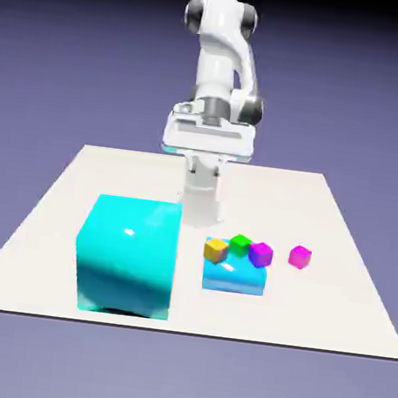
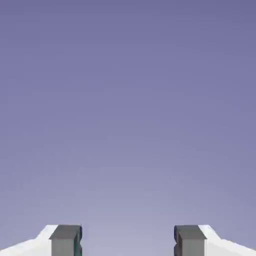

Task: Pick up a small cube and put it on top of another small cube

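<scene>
Bare worktop (image 1: pixel 329 315) lies open from 3 to 6 o'clock of the magenta cube (image 1: pixel 300 256). Four small cubes show: yellow (image 1: pixel 216 249), green (image 1: pixel 240 244), purple (image 1: pixel 261 253), magenta. The gripper (image 2: pixel 128 242) is released, empty.

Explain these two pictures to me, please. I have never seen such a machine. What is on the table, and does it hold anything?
The white machine is a simulated robot arm. One picture looks at it from across the table. The other comes from a camera on its hand: the gripper is open, holds nothing, and sees only the backdrop. On the table lie a big cyan cube, a flat blue block, and small cubes: yellow, green, purple and, apart, magenta.
</scene>
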